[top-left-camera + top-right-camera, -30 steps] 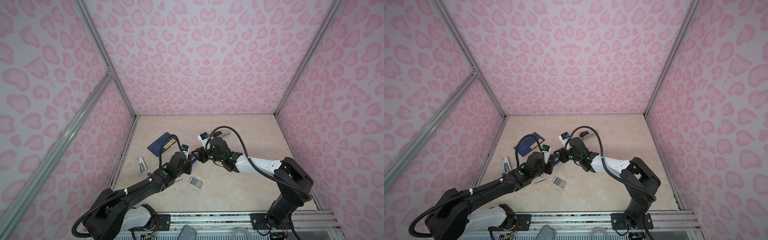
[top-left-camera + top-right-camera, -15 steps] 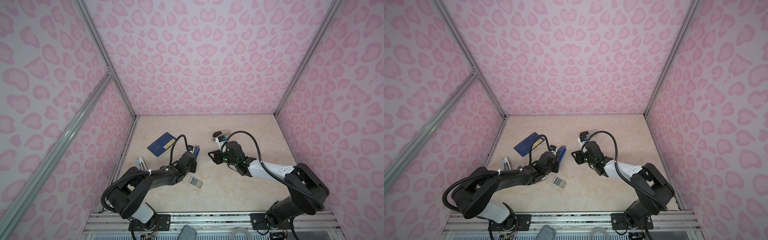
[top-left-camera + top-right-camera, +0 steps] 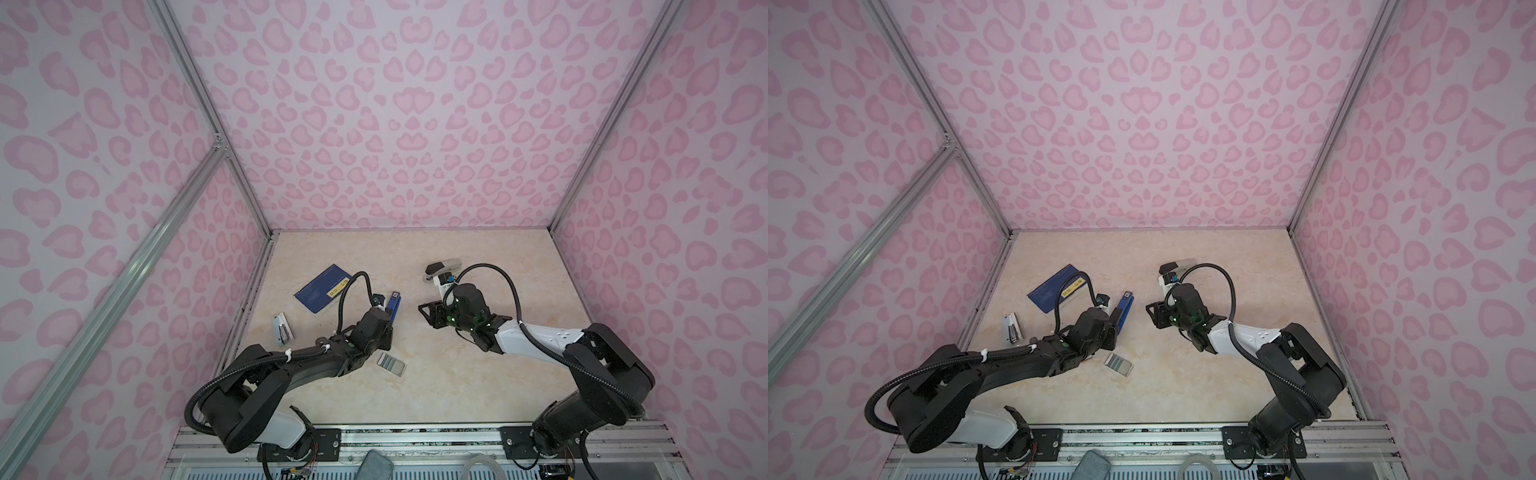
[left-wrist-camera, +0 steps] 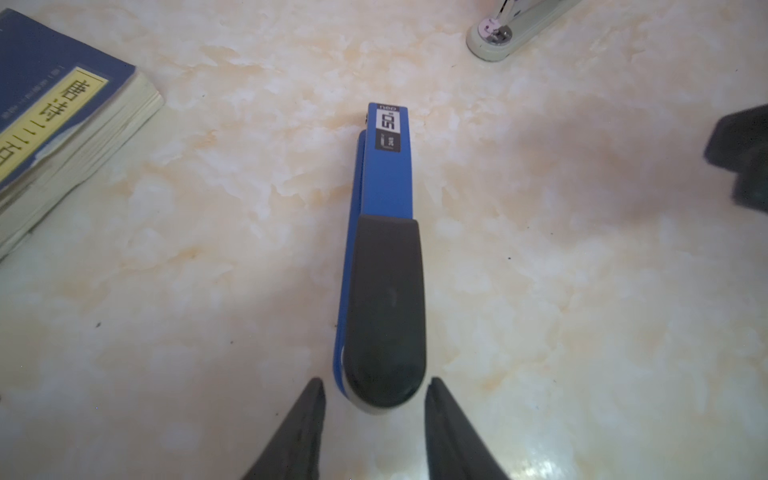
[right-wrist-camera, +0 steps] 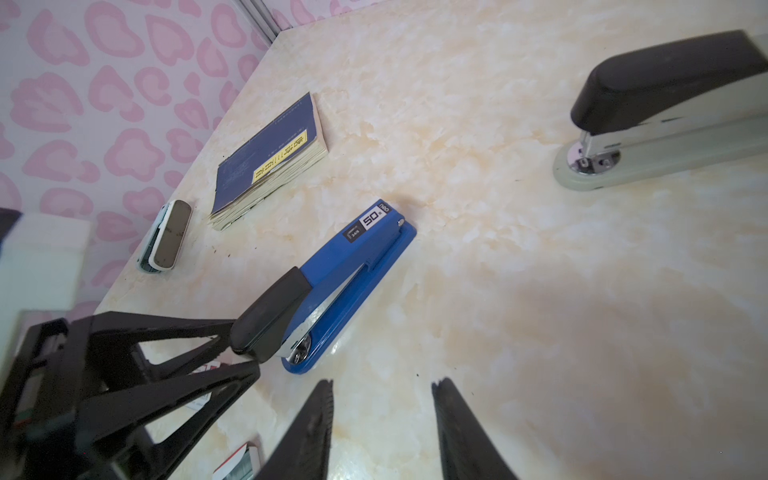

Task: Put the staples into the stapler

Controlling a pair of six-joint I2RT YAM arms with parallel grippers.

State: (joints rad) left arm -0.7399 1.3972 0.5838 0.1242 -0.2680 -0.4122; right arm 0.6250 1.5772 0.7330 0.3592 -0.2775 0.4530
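A blue stapler with a black handle lies closed and flat on the marble table. My left gripper is open at its black end, a fingertip on each side and a small gap to both. The staples, grey strips in a small white tray, lie on the table beside the left arm; they also show in the right wrist view as staples. My right gripper is open and empty above bare table, to the right of the blue stapler.
A grey and black stapler stands at the back behind the right arm. A dark blue booklet lies left of the blue stapler. A small white stapler sits near the left wall.
A second ago both grippers met at the blue stapler. The right arm has since drawn back to the right. The left gripper has opened and let the stapler go on the table.
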